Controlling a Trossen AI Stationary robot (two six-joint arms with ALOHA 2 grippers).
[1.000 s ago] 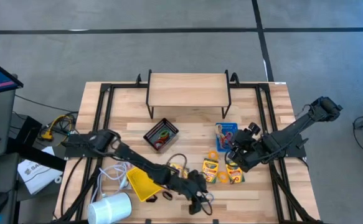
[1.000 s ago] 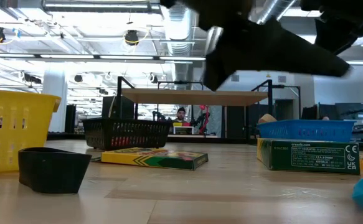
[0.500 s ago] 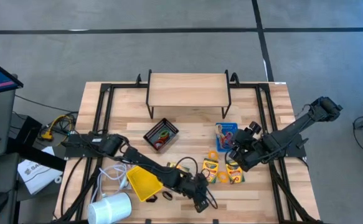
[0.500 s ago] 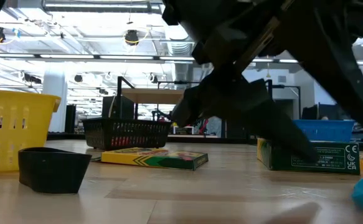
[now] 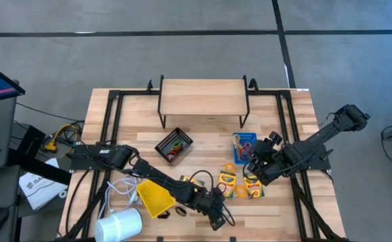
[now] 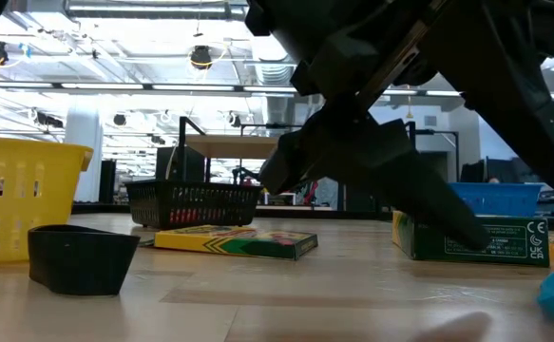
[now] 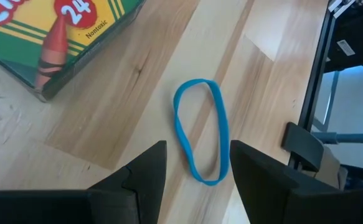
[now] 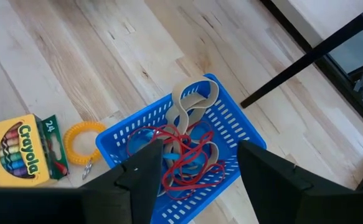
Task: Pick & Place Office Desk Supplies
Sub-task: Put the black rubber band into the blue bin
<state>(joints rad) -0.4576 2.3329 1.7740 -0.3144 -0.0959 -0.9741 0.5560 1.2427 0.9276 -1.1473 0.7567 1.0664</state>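
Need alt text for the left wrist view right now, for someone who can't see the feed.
A blue rubber band lies flat on the wooden table, just ahead of the open left gripper and between its two dark fingers. The corner of a crayon box lies off to one side.

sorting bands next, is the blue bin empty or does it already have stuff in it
Not empty. The right wrist view shows the blue bin holding a tangle of red rubber bands and a wide tan band.
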